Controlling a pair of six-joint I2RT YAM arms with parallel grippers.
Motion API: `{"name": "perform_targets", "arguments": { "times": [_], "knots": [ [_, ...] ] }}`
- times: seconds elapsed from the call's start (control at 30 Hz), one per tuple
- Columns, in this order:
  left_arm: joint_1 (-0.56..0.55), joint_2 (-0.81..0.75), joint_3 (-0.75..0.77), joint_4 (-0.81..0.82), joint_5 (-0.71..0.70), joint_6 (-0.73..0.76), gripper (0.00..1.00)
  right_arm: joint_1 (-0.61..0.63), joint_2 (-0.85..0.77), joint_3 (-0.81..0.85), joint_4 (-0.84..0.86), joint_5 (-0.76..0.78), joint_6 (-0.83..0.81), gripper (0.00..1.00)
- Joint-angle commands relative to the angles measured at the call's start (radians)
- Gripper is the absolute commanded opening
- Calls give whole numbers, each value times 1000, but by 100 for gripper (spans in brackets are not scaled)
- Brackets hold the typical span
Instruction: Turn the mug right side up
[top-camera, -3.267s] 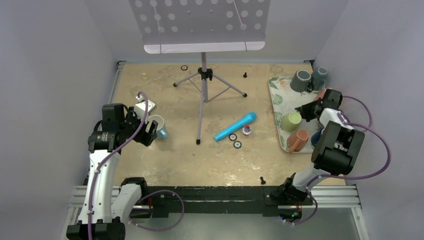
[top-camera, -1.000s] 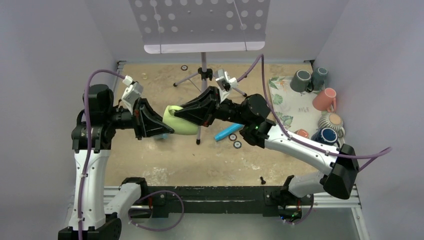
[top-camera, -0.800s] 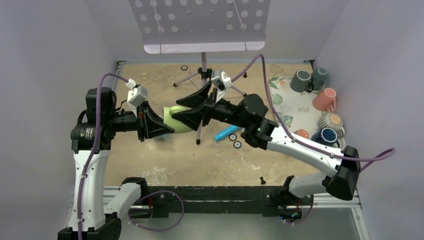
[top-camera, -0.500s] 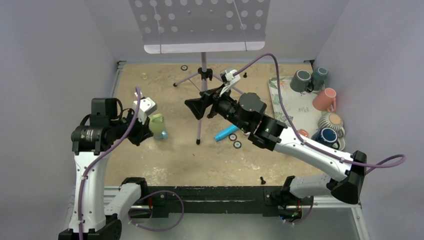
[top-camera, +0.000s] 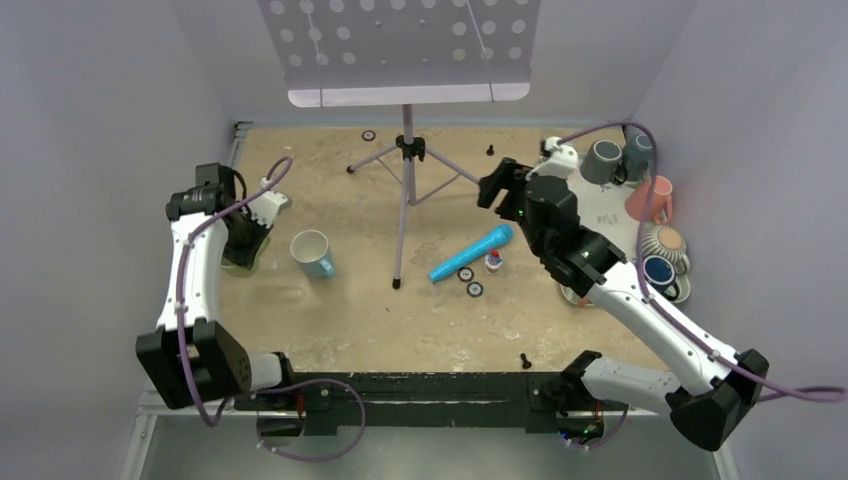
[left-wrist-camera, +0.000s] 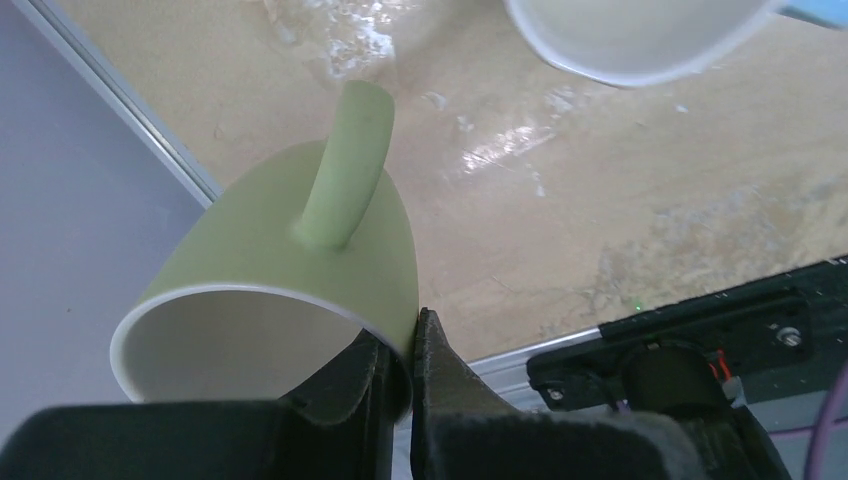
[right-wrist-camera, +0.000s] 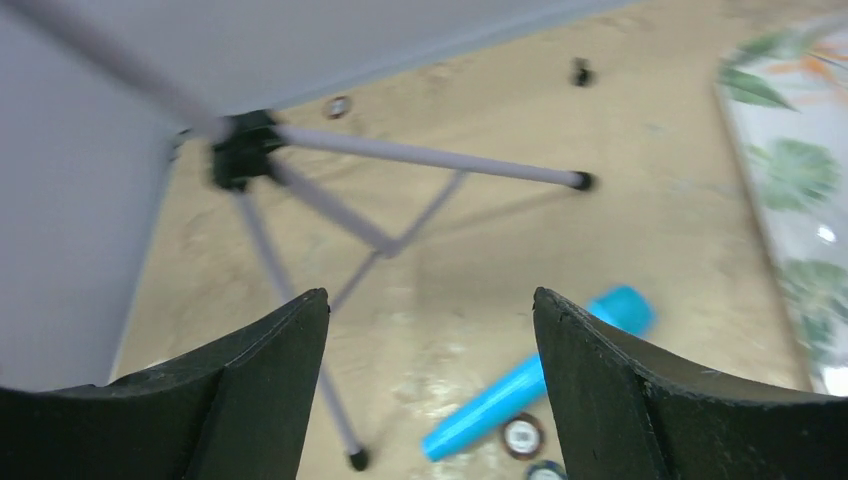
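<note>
Left gripper (left-wrist-camera: 410, 345) is pinched tight on the rim of the green mug (left-wrist-camera: 290, 260), just left of the white mug (top-camera: 313, 252); it possibly rests on the table, but that is hard to tell. Right gripper (right-wrist-camera: 430, 310) gapes wide, empty, well right of the white mug.

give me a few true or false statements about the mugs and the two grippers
1. The left gripper is shut on the rim of the green mug. True.
2. The right gripper holds the blue microphone. False: it is open and empty, and the microphone lies on the table.
3. The white mug stands open side up on the table. True.
4. The green mug sits on the tray. False: the left gripper holds it near the table's left edge.
</note>
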Motion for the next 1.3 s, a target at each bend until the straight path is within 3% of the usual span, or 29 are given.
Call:
{"name": "perform_targets", "arguments": {
  "times": [0.0,0.2,0.37,0.4,0.5,0.63,0.77,0.87,1.0,1.27],
  "knots": [
    [69,127,-4,167,-30,43,0,-159,-141,-143,-52,50,131,78],
    [78,241,-52,204,59,39,0,-395,-177,-238,-93,145,218,78],
    [84,278,-76,229,62,49,0,-689,-130,-275,19,-24,214,77],
    [84,283,-79,234,58,47,3,-728,-105,-271,37,-44,213,77],
    [86,281,-83,234,68,42,28,-843,2,-217,60,-126,208,77],
    [86,233,-78,221,91,39,45,-982,180,-83,80,-291,208,75],
    [86,173,-47,183,104,26,59,-1002,432,145,82,-319,59,75],
    [85,128,-22,157,110,10,67,-999,662,413,-67,-299,-69,82],
    [83,74,14,121,133,-10,72,-999,925,752,-242,-243,-179,82],
    [65,32,54,70,170,-50,74,-997,1121,960,-224,-292,-391,79]
  ]
}}
